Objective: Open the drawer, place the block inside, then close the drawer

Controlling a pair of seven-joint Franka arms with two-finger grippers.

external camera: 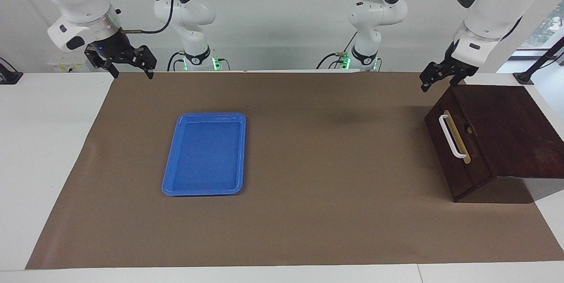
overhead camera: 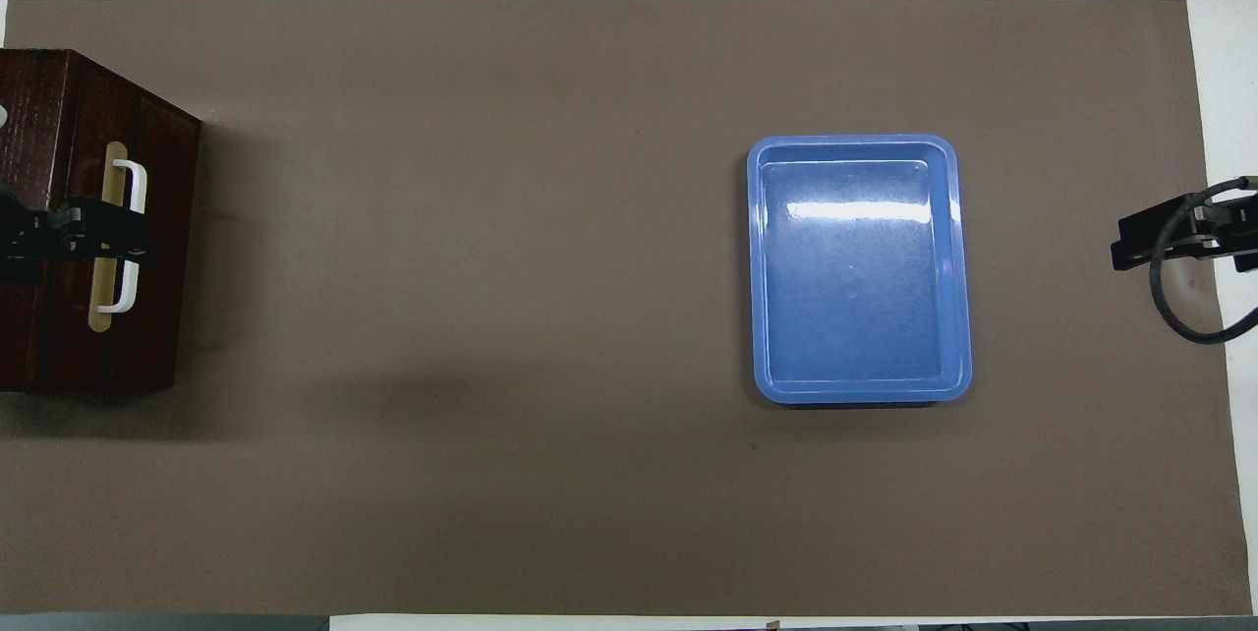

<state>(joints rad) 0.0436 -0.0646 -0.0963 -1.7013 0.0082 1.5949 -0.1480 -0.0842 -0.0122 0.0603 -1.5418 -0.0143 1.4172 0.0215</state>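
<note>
Currently drawer [external camera: 456,142], frame right, is sitting closed; rigid white handle [external camera: 452,136] is judged the grip point; left gripper [external camera: 434,79] is hanging empty, spread wide.

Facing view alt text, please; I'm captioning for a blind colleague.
The dark wooden box's drawer is shut, and the left gripper hangs above its front. A blue tray lies mid-mat; the right gripper waits, open, raised over the mat's short edge.
</note>
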